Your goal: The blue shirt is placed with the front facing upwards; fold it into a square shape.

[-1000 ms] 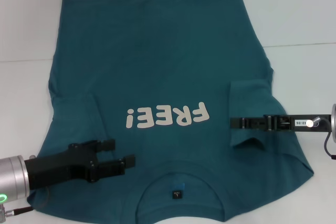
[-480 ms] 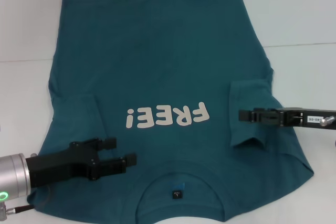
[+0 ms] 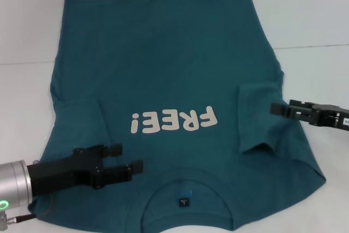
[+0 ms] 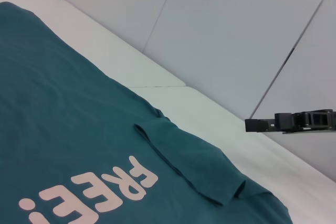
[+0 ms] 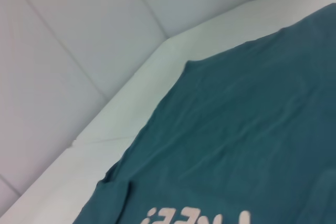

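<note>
Lying front up on the white table [image 3: 305,15], the shirt [image 3: 163,69] has its collar [image 3: 185,181] nearest the robot and its hem at the far side. The pale "FREE!" print [image 3: 173,121] reads upside down in the head view, and a small dark label [image 3: 184,202] sits inside the neckline. The sleeve [image 3: 259,118] on the robot's right is folded inward onto the body of the shirt; the one on the left also lies turned in.

The left gripper [image 3: 130,158] hovers low over the shirt's near left shoulder area, its two black fingers spread apart with nothing between them. The right gripper [image 3: 278,108] sits at the right edge of the shirt, just beside the folded sleeve, holding no cloth; its fingers are parted.
</note>
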Controlling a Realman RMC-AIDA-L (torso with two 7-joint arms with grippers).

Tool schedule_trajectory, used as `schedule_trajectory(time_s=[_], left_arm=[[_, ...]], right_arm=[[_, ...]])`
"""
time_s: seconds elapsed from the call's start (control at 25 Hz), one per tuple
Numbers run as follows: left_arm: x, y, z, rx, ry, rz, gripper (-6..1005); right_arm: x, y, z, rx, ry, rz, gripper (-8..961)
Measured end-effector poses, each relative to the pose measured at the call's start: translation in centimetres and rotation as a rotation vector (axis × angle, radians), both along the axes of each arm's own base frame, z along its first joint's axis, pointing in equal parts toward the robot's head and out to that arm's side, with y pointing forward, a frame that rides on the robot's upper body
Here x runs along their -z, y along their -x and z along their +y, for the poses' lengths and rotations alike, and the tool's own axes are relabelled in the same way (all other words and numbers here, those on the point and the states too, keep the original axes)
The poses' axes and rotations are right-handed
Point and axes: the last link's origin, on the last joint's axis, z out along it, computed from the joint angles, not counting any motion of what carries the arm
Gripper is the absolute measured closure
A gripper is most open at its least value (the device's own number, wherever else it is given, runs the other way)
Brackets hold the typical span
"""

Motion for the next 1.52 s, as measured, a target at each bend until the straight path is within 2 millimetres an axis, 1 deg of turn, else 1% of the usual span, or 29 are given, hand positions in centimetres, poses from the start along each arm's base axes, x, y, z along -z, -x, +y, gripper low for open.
schedule_trajectory(time_s=[0.16, 0.44, 0.68, 0.88, 1.12, 1.52], left_arm=[[0.0, 0.0, 0.0, -0.006, 0.002, -0.003, 108], [-0.5, 0.5, 0.0, -0.060, 0.012, 0.001, 108], [-2.1, 2.0, -0.4, -0.165, 0.003, 0.020, 109], [-4.3, 3.6, -0.7, -0.271, -0.048, 0.027, 108], [-6.3, 5.6, -1.0, -0.378, -0.085, 0.045, 109], [-7.6, 7.3, -1.6, -0.504, -0.063, 0.120, 109]], right_arm=[[-0.4, -0.3, -0.4, 0.007, -0.016, 0.015, 9], [-0.2, 0.0, -0.2, 0.000, -0.014, 0.022, 8], [0.0, 0.5, 0.2, -0.011, -0.014, 0.026, 8], [0.0, 1.1, 0.7, -0.022, -0.013, 0.028, 8], [0.0, 1.2, 1.1, -0.021, -0.017, 0.027, 9], [-0.2, 1.1, 1.2, -0.012, -0.024, 0.021, 8]])
